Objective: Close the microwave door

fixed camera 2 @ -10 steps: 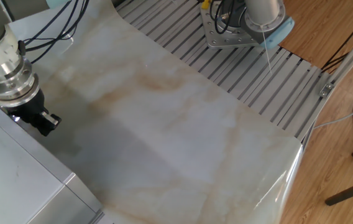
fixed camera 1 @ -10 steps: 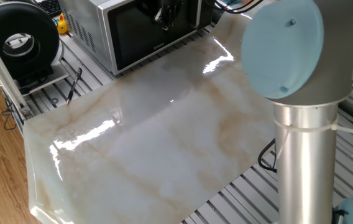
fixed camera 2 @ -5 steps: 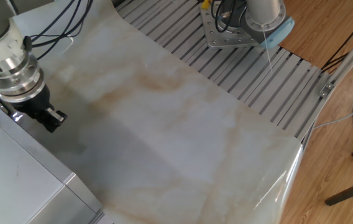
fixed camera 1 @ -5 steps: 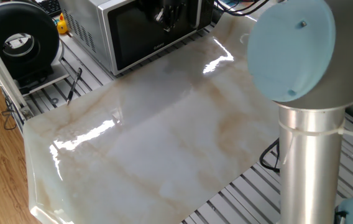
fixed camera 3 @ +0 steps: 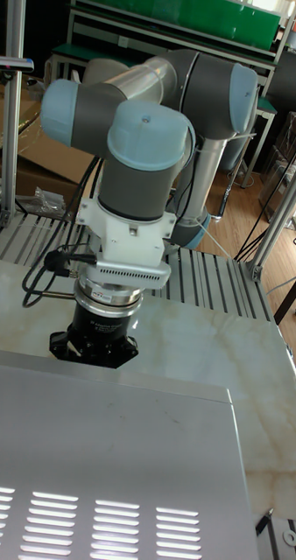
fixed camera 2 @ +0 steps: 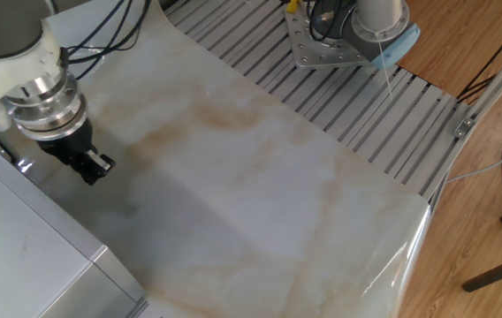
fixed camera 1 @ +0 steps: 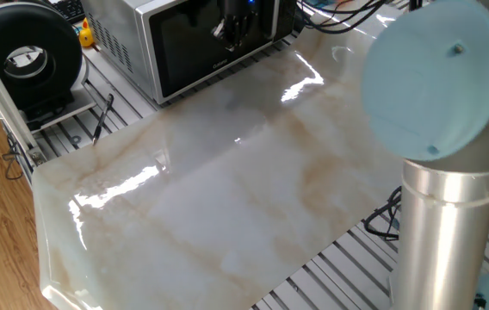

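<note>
The microwave [fixed camera 1: 120,34] stands at the back of the marble slab, a silver-white box with vented sides. Its dark glass microwave door [fixed camera 1: 201,52] lies flush with the front frame. My gripper [fixed camera 1: 230,30] hangs just in front of the door's right part, a little off the glass. From the other side, the gripper [fixed camera 2: 95,165] points down beside the microwave's grey top [fixed camera 2: 21,256], its black fingers pressed together with nothing between them. In the tall view the fingertips are hidden behind the microwave's top [fixed camera 3: 113,455].
A round black fan-like device [fixed camera 1: 25,52] and a small yellow duck [fixed camera 1: 85,34] sit left of the microwave. The marble slab [fixed camera 1: 227,189] spreads in front. My arm's column [fixed camera 1: 438,232] rises at the right, and its base plate [fixed camera 2: 330,40] sits on the slatted table.
The gripper has drawn back from the microwave's front, moving right and slightly up in the other fixed view. The arm's elbow has swung right. The door looks unchanged.
</note>
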Robot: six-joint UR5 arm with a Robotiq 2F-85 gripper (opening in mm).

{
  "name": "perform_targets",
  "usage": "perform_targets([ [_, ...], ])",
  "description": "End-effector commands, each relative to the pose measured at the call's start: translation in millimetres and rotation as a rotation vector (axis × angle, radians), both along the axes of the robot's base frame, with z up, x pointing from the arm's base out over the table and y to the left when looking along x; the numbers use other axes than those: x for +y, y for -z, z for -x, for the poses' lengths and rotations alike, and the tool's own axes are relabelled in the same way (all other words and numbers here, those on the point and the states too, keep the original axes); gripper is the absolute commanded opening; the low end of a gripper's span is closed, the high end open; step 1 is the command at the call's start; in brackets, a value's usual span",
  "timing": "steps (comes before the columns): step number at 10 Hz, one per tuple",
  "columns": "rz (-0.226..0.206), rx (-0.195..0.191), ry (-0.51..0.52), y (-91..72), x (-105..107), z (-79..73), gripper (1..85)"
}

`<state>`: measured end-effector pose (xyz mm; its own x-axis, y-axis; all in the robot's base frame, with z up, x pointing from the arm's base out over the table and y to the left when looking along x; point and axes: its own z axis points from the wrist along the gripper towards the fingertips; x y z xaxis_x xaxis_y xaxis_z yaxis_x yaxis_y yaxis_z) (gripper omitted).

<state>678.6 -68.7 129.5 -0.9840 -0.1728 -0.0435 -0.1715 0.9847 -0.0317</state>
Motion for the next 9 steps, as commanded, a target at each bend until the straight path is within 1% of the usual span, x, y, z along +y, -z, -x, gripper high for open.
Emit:
perform_targets([
  [1,0.015,0.022,-0.062,-0.1,0.5,11.8,1.3],
  [2,-0.031,0.026,-0.035,5.3,13.6,14.8,1.3],
  [3,-0.033,0.020,-0.022,10.0,21.2,25.2,1.3],
  [4,-0.029,0.022,0.006,8.1,31.4,42.9,1.3],
  [5,-0.030,0.017,0.029,3.6,44.4,53.5,1.3],
  [6,-0.021,0.011,0.034,-0.3,50.7,54.1,1.3],
  [7,0.006,0.009,0.008,-0.4,43.9,53.3,1.3],
  [8,0.018,0.034,-0.025,-0.3,41.1,59.8,1.3],
  [9,0.022,0.035,-0.050,-0.4,40.3,59.9,1.3],
])
